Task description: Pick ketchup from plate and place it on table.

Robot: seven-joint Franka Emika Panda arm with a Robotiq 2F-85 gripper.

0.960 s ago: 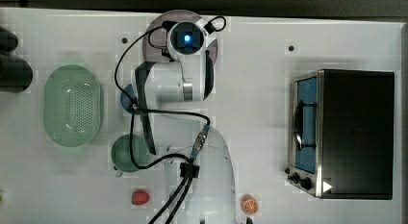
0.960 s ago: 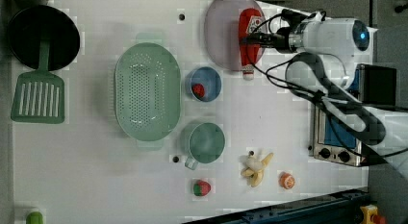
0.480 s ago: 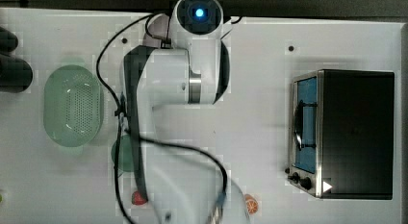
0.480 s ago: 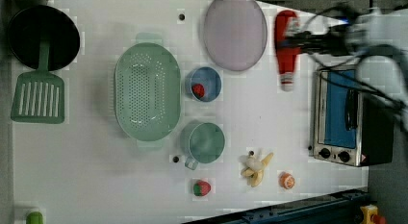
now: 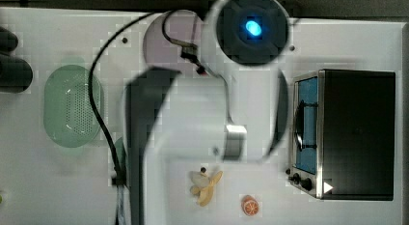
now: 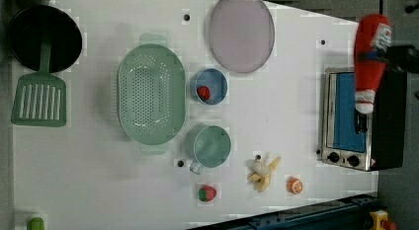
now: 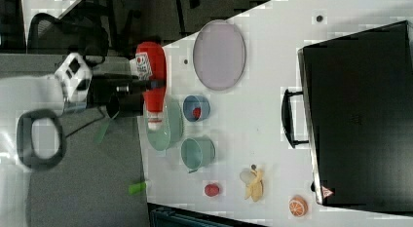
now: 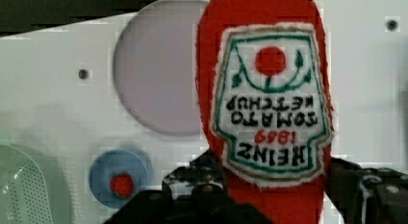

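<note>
My gripper [image 7: 148,85] is shut on the ketchup [image 7: 152,76], a red bottle with a white label, and holds it across its middle high above the table [image 6: 296,111]. In the left view the ketchup [image 6: 370,57] hangs in front of the toaster oven, its white cap toward the left view's bottom. The wrist view has the ketchup [image 8: 269,104] close up between the dark fingers [image 8: 192,185]. The pale lilac plate [image 6: 241,32] lies bare at the left view's top, and the plate [image 8: 159,80] sits behind the bottle in the wrist view.
A toaster oven [image 6: 356,121] stands at the left view's right. Near the plate lie a blue bowl [image 6: 215,79] with a strawberry, a green colander [image 6: 150,94] and a teal cup [image 6: 211,147]. A banana [image 6: 262,170], an orange half [image 6: 294,185] and a strawberry [image 6: 207,193] lie lower.
The arm has lifted the ketchup off the plate and carried it up and toward the left view's right. The plate is now bare.
</note>
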